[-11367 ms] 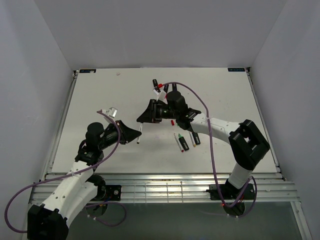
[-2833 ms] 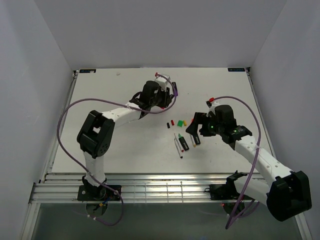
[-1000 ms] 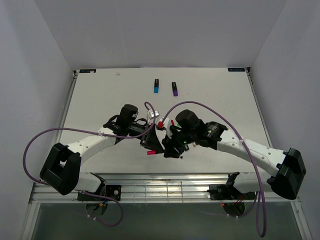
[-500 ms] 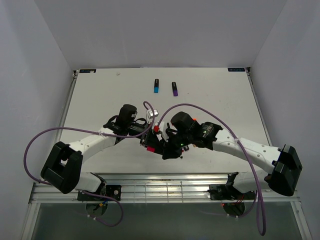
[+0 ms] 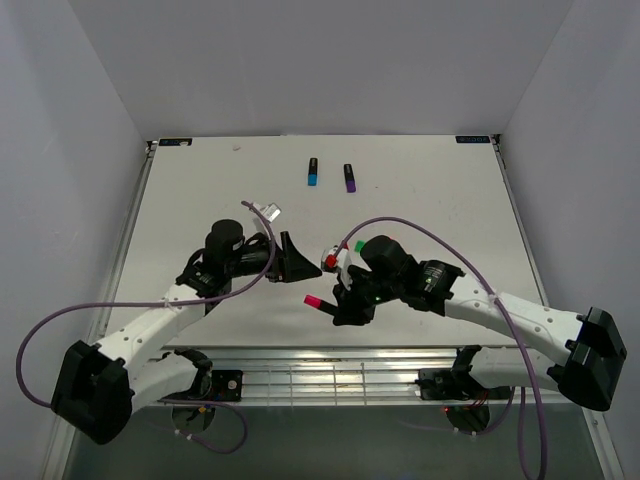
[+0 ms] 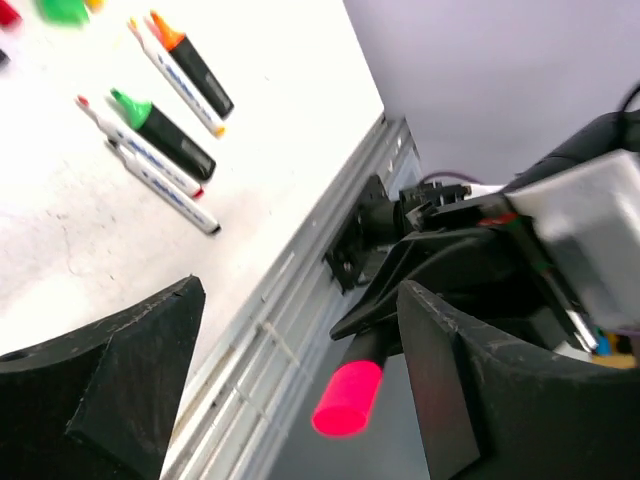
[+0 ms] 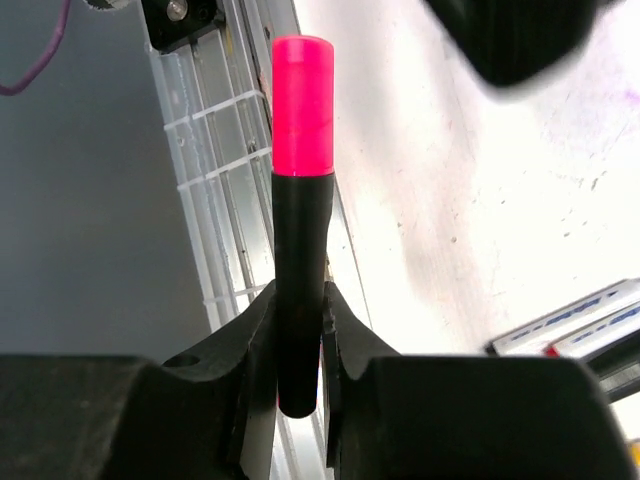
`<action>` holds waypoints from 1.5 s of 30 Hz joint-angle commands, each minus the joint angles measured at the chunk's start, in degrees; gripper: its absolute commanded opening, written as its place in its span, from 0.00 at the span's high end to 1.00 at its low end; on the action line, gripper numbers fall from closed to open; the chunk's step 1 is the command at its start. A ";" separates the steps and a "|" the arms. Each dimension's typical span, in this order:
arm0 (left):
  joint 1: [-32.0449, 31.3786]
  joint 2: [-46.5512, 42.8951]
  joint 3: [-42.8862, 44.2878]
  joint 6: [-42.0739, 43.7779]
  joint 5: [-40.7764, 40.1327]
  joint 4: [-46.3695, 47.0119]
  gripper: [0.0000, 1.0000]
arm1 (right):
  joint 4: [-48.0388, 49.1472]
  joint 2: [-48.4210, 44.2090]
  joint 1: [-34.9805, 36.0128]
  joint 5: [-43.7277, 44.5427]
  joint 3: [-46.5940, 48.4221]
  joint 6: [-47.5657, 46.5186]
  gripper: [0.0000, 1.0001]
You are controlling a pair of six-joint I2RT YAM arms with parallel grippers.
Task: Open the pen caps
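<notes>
My right gripper point(image 5: 345, 307) point(image 7: 298, 320) is shut on the body of a stubby black marker point(image 7: 300, 250), held above the table's near edge. Its pink pen cap point(image 5: 313, 300) point(image 7: 303, 105) sits on the marker's end and points left. My left gripper point(image 5: 296, 258) point(image 6: 300, 330) stands open a short way up and left of that cap, touching nothing. In the left wrist view the pink cap point(image 6: 347, 397) shows beyond the open fingers. Two capped markers, one blue point(image 5: 313, 172) and one purple point(image 5: 350, 178), lie at the far side.
Uncapped markers with orange point(image 6: 190, 62) and green point(image 6: 160, 122) tips lie beside thin white pens point(image 6: 150, 165) point(image 7: 590, 320). A loose green cap point(image 5: 358, 245) point(image 6: 62, 10) rests behind my right arm. The metal rail point(image 5: 300, 360) runs along the near edge.
My left gripper has opened off the pink cap and pulled back to the left. My right gripper has shifted slightly right, still holding the marker with its cap on.
</notes>
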 commanded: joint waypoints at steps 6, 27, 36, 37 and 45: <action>0.14 -15.50 -12.04 -1.66 -8.36 18.16 0.10 | 8.05 -1.11 -0.21 5.36 -2.19 12.34 0.92; 0.05 -31.33 -30.59 -15.54 -15.55 49.63 0.27 | 37.41 -0.15 -0.83 -2.89 -5.96 40.12 0.92; 0.05 -28.35 -31.04 -18.80 -18.10 57.10 0.40 | 43.12 1.44 -0.92 -4.55 -7.19 42.85 0.92; 0.05 -28.09 -30.95 -18.97 -18.20 57.98 0.41 | 43.56 1.52 -0.83 -4.56 -7.20 43.03 0.92; 0.05 -25.19 -31.22 -21.78 -20.40 62.11 0.52 | 46.82 2.67 -0.92 -5.70 -8.51 43.91 0.92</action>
